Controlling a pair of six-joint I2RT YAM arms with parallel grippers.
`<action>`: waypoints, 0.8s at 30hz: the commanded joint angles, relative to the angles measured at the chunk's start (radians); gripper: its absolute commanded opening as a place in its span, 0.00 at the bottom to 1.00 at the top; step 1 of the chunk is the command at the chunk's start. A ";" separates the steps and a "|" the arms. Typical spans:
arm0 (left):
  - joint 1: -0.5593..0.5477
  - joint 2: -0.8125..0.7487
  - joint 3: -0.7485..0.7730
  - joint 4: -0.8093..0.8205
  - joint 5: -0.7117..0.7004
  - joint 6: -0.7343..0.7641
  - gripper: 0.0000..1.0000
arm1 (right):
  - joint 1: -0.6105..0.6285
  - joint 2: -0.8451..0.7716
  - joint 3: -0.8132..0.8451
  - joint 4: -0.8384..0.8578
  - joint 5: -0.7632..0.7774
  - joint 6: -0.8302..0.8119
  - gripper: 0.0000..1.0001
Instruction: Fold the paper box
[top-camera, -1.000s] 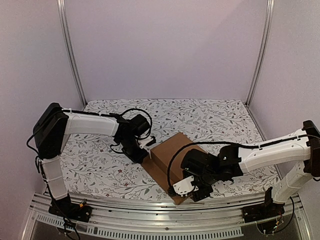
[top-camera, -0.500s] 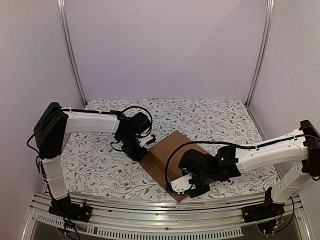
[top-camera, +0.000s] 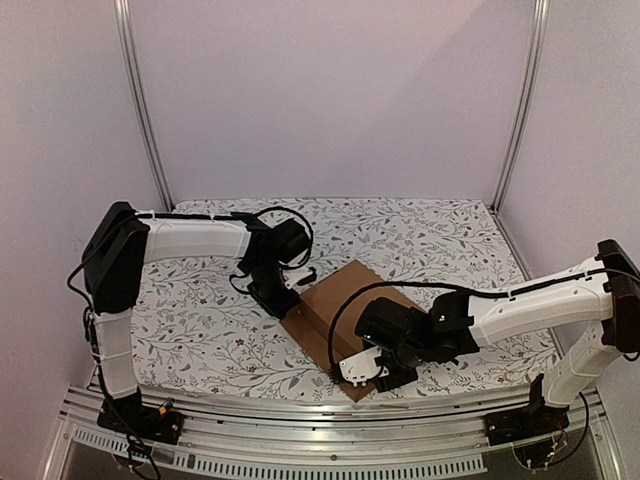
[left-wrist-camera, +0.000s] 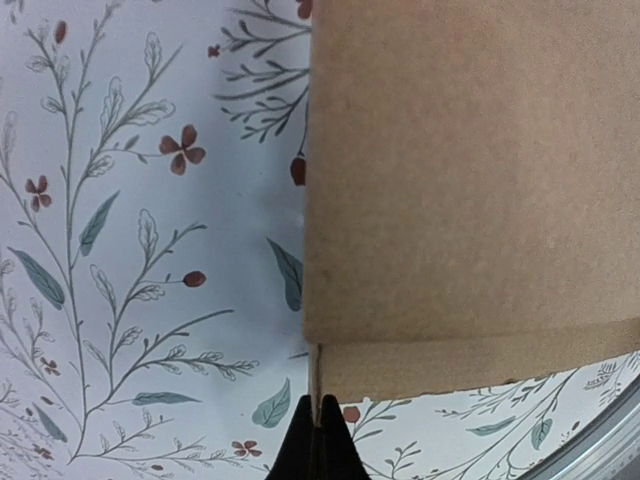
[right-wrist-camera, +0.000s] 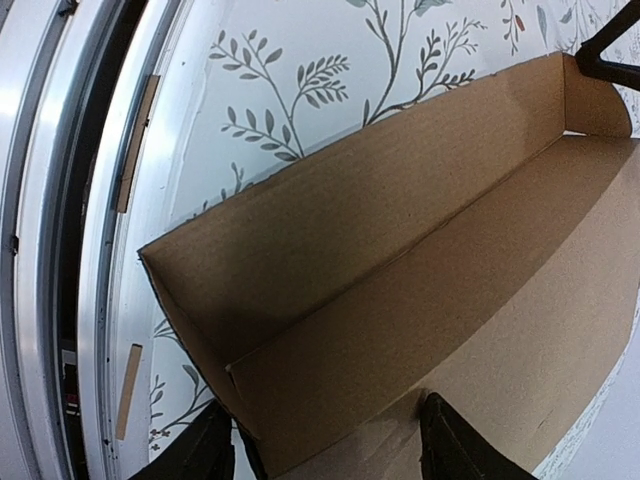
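The paper box (top-camera: 345, 312) is a shallow brown cardboard tray lying at an angle on the flowered cloth. My left gripper (top-camera: 292, 292) is at its far left corner. In the left wrist view the black fingertips (left-wrist-camera: 318, 440) are pressed together on the thin upright edge of the box (left-wrist-camera: 470, 180). My right gripper (top-camera: 363, 368) is at the near end. It is open (right-wrist-camera: 325, 452), with one finger (right-wrist-camera: 195, 455) outside the end wall and the other finger (right-wrist-camera: 455, 445) on the inner cardboard (right-wrist-camera: 420, 250). The box's long side wall stands upright.
A metal rail (top-camera: 300, 452) runs along the table's near edge, just in front of the right gripper, and shows again in the right wrist view (right-wrist-camera: 60, 250). Two small tan strips (right-wrist-camera: 135, 145) lie on it. Upright frame posts (top-camera: 140, 110) stand at the back corners.
The right gripper's jaws have narrowed and it has slid a little left along the box's near end. The left arm has shifted slightly right, staying at the corner.
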 joint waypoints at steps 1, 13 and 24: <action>0.000 0.038 0.055 -0.042 0.021 0.031 0.00 | -0.004 0.037 -0.015 -0.049 -0.082 -0.008 0.62; 0.008 0.082 0.147 -0.101 0.032 0.031 0.00 | -0.004 0.038 -0.015 -0.058 -0.100 -0.017 0.63; 0.008 0.162 0.319 -0.262 -0.001 0.099 0.00 | -0.004 0.050 -0.013 -0.064 -0.127 -0.030 0.62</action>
